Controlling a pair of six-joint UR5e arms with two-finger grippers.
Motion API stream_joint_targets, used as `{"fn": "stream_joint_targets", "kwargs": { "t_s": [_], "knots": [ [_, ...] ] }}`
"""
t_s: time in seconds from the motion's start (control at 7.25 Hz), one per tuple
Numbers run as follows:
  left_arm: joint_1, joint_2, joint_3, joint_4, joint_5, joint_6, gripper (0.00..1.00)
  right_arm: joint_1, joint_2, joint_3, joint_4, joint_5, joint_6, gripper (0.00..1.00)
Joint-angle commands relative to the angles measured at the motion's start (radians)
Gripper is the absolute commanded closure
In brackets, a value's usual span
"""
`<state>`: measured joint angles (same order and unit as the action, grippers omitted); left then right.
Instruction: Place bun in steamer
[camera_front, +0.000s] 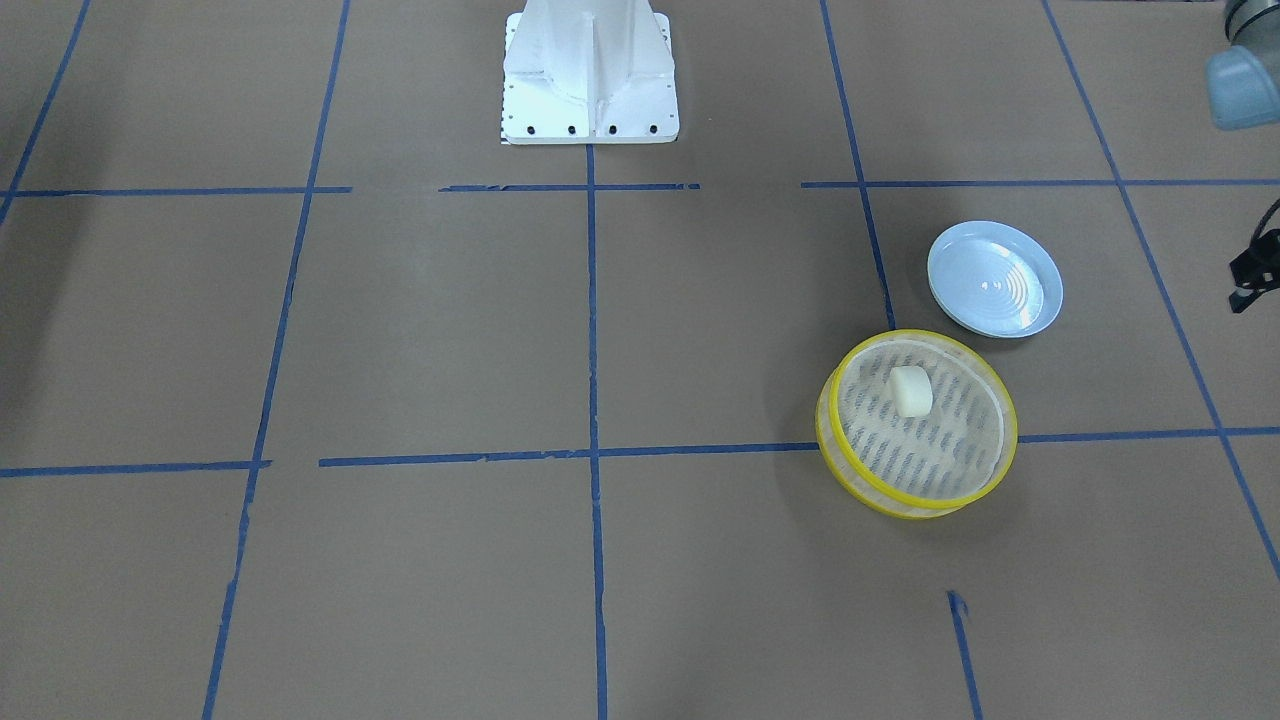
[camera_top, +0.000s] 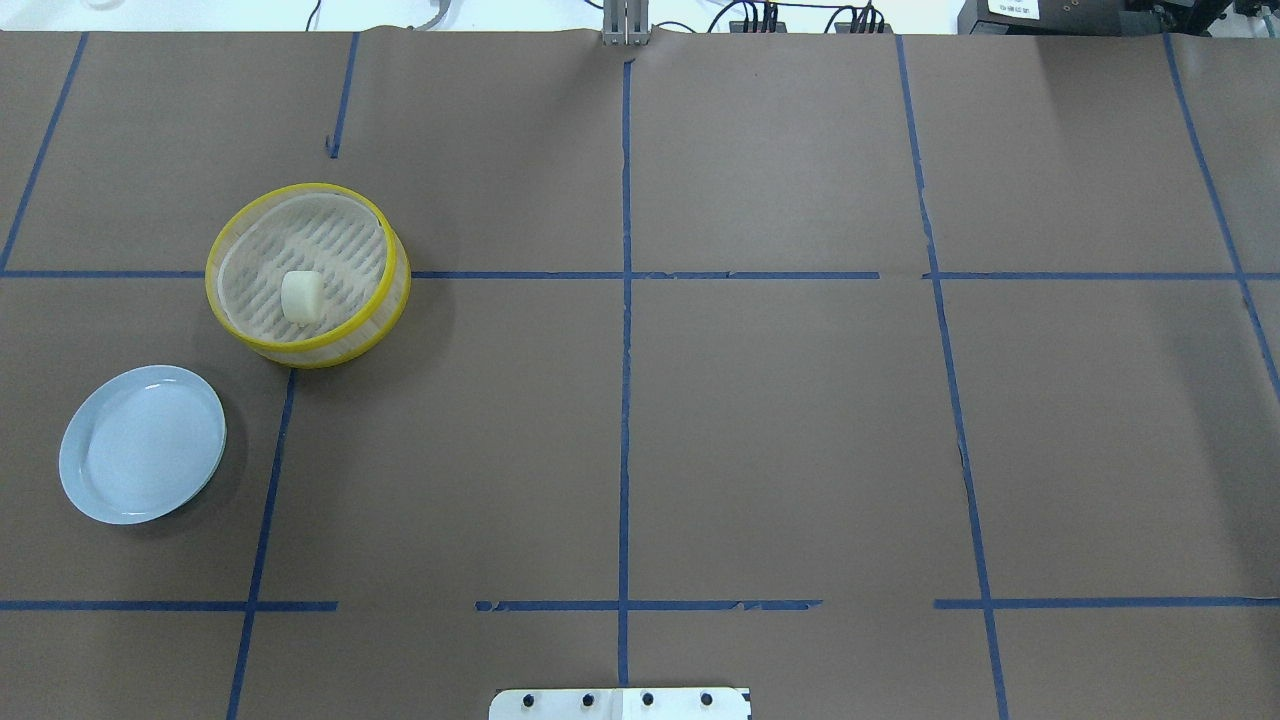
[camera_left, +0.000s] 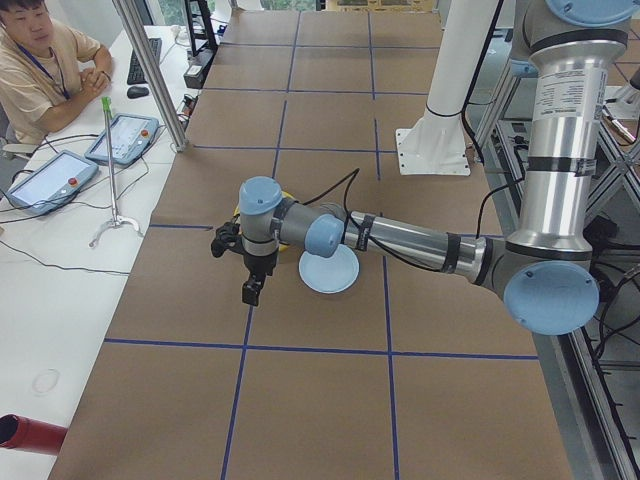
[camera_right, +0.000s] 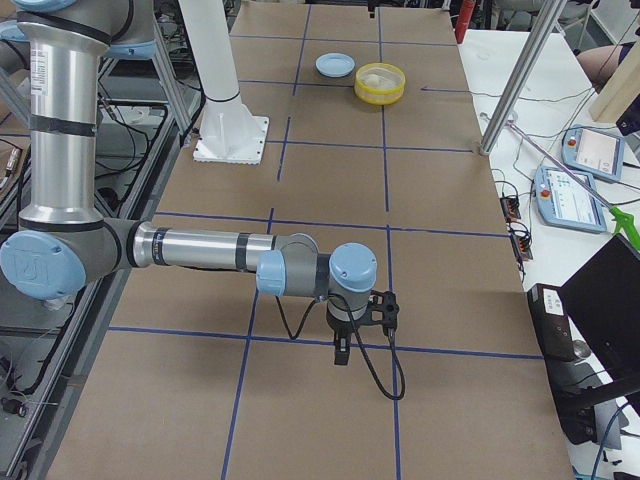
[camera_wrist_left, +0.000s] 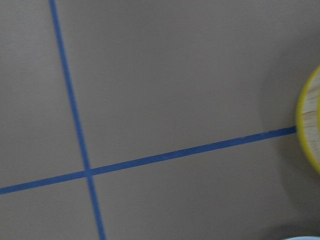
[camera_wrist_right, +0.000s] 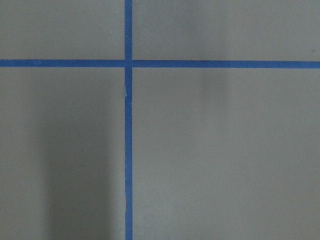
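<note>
The cream-white bun (camera_front: 911, 391) lies inside the yellow-rimmed steamer (camera_front: 880, 490), a little off the middle of the slatted base. In the overhead view the bun (camera_top: 301, 296) and the steamer (camera_top: 395, 300) are at the left, on the robot's left side. My left gripper (camera_left: 250, 293) hangs above the table beside the steamer, apart from it and with nothing seen in it. Only a black edge of it shows in the front view (camera_front: 1255, 268). My right gripper (camera_right: 342, 352) hangs over bare table far from the steamer (camera_right: 380, 95). I cannot tell whether either is open or shut.
An empty pale blue ridged plate (camera_front: 995, 280) sits close beside the steamer, nearer the robot (camera_top: 142, 444). The white robot pedestal (camera_front: 590, 75) stands at the table's middle edge. Blue tape lines cross the brown table. An operator sits behind the table's left end (camera_left: 40, 60).
</note>
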<state>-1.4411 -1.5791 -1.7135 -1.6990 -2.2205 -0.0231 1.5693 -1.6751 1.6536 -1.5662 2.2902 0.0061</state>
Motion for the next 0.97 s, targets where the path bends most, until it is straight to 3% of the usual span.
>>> {"fn": "stream_joint_targets", "kwargs": {
  "t_s": [0.0,0.14,0.83],
  "knots": [
    [-0.181,0.034,0.09,0.027,-0.031,0.23,0.02,0.0,0.0,0.0,0.0,0.0,0.0,0.0],
    [-0.182,0.04,0.089,0.113,-0.045,0.241,0.02,0.0,0.0,0.0,0.0,0.0,0.0,0.0],
    [-0.183,0.109,0.051,0.127,-0.061,0.288,0.0,0.0,0.0,0.0,0.0,0.0,0.0,0.0]
  ]
}}
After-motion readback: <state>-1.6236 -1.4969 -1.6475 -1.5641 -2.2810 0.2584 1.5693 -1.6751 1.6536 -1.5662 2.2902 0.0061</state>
